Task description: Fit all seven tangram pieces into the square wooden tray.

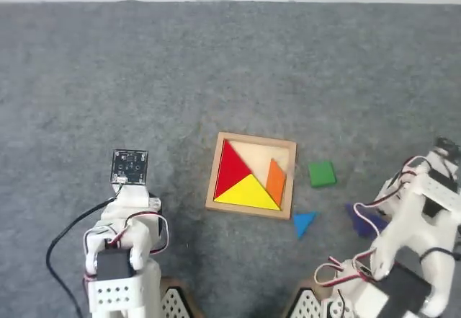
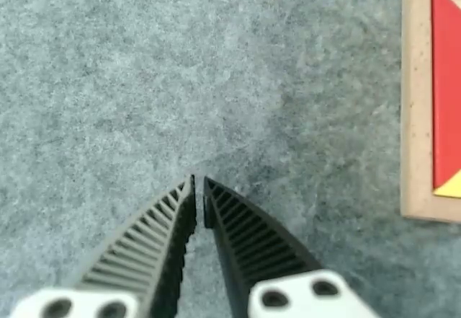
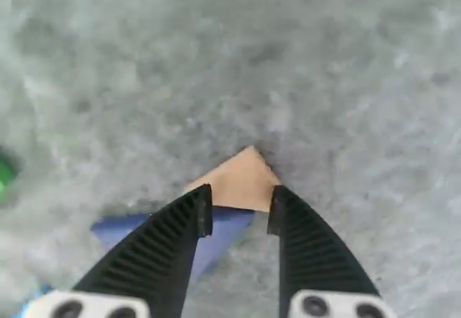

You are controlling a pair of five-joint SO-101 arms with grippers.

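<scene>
Under both pairs of jaws spreads the grey felt worktop, with the left arm and the right arm standing at its near edge. Between the two pairs of jaws, to the right of the left jaws and ahead of them, the square wooden tray lies flat on the felt. Inside it the red triangle fills the side nearest the left jaws. The yellow triangle sits along the near side, touching the red one, and the orange piece lies against the side nearest the right jaws. The rest of the tray floor is bare wood. The left jaws are pressed almost together over bare felt with nothing between them. The right jaws are spread and pinch a tan triangle. A purple piece lies on the felt beneath and between them, and the tan triangle is held between their tips, overlapping the purple piece in view. To the left of the right jaws, outside the tray, lie the green square, just beside the tray, and the small blue triangle, near the tray's near corner.
</scene>
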